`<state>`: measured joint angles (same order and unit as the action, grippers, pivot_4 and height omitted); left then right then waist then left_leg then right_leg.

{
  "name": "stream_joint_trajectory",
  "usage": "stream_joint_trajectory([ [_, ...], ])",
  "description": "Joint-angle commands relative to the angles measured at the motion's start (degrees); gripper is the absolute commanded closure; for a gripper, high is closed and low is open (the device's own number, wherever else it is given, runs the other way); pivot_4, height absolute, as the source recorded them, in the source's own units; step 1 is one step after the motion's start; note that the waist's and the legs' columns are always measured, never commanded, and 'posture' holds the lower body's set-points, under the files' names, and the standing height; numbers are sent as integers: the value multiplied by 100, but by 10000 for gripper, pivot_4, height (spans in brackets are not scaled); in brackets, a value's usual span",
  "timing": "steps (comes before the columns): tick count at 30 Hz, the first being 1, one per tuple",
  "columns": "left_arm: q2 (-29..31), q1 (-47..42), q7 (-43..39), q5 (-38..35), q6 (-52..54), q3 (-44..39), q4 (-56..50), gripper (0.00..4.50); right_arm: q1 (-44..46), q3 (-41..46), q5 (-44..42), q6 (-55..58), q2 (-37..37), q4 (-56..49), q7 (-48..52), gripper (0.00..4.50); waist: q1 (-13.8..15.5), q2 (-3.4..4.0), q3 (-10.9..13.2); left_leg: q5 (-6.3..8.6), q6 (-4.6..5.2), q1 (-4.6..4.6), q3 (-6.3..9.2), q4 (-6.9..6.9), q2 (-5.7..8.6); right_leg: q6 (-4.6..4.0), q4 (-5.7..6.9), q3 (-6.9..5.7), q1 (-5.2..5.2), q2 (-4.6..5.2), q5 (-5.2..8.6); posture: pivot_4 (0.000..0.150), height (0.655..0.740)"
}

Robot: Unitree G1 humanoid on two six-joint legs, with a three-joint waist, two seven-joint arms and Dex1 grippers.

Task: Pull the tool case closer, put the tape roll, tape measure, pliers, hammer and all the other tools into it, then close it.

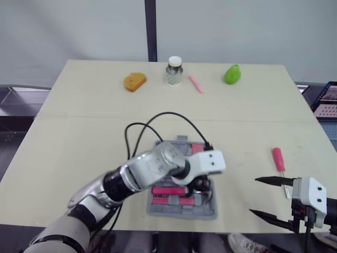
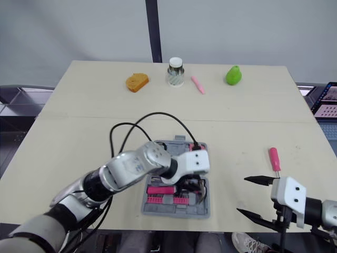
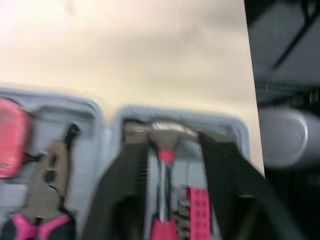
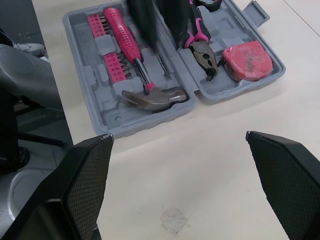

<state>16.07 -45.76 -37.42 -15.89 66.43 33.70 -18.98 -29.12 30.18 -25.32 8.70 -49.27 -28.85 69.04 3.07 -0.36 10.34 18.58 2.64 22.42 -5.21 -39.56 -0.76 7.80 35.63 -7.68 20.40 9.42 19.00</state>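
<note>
The grey tool case (image 1: 179,213) lies open near the table's front edge, at the middle. In it are a hammer (image 4: 150,97) with a pink grip, pink-handled pliers (image 4: 202,47) and a red tape measure (image 4: 247,59). My left gripper (image 1: 200,187) reaches down towards the case, partly open. Its fingers (image 3: 125,170) are still above the case, not around the hammer's shaft (image 3: 162,165). My right gripper (image 1: 254,196) hovers open and empty at the front right edge. A pink screwdriver (image 1: 279,161) lies on the table just beyond it.
Along the far edge stand an orange object (image 1: 135,81), a white-lidded jar (image 1: 174,71), a thin pink stick (image 1: 196,84) and a green pear-shaped thing (image 1: 232,74). A black cable (image 1: 158,118) loops over the table behind the case. Pink bit racks (image 4: 112,55) line the case.
</note>
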Motion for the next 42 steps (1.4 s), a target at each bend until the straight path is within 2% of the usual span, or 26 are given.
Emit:
stream_joint_trajectory([
  [1, -221, 272, 101, -22, -1394, -831, 185, 44226, 4, 159, -71, -132, 53, 21, -3, 0, 6, 0, 0, 0, 1, 0, 0, 0, 1, 0, 1, 0, 0, 1, 0, 1500, 6950],
  [5, -247, 687, -486, -204, -3041, -1379, 410, 44226, 47, 139, -96, -156, 73, 67, -3, 0, -8, 1, 0, 2, 1, 0, -1, 0, 1, 0, -1, -4, -1, 1, 0, 1500, 6950],
  [7, 42, 1016, -1030, -233, -3893, -1538, 442, 44226, 96, 115, -91, -171, 69, 110, -9, 0, -15, 3, -1, 2, 1, -1, -1, 0, 1, 0, 0, -5, -1, 0, 0, 1500, 6950],
  [10, 484, 1337, -1874, -613, -4270, -1834, 632, 44226, 148, 90, -74, -196, 63, 171, -6, 0, -34, 5, -3, 2, -1, -4, -4, 1, 0, 0, 1, -4, -1, -1, 0, 1500, 6950],
  [13, 1085, 1854, -2687, -585, -4978, -1910, 870, 44226, 174, 98, -71, -207, 78, 196, -32, 0, -39, 7, -4, 3, -1, -4, -5, 2, -2, 0, 3, -4, 3, -2, 0, 1500, 6950],
  [18, 1407, 2406, -3237, -516, -5613, -1921, 1163, 44226, 165, 134, -89, -188, 112, 175, -70, 0, 5, 7, -4, 7, 0, -3, -4, -1, 0, 0, 2, -3, 2, 0, 0, 1500, 6950],
  [27, 1361, 2889, -3403, 90, -6514, -1538, 1569, 44226, 154, 127, -81, -208, 133, 183, -69, 0, -23, 9, -5, 13, 2, -4, -8, -3, 0, 1, 3, -2, 2, 2, -1, 1500, 6950],
  [30, 1264, 2919, -3104, 342, -6540, -1475, 1736, 44226, 152, 120, -70, -204, 144, 174, -86, 0, -21, 11, -6, 13, 3, -5, -8, -3, 0, 1, 2, -1, 2, 2, -1, 1500, 6950],
  [42, 1098, 2946, -2841, 688, -6715, -1358, 1998, 44226, 69, 187, -79, -197, 179, 131, -70, 0, -25, 11, -6, 15, 3, -4, -8, -2, -1, 2, 3, -1, 3, 3, -1, 1500, 6950],
])
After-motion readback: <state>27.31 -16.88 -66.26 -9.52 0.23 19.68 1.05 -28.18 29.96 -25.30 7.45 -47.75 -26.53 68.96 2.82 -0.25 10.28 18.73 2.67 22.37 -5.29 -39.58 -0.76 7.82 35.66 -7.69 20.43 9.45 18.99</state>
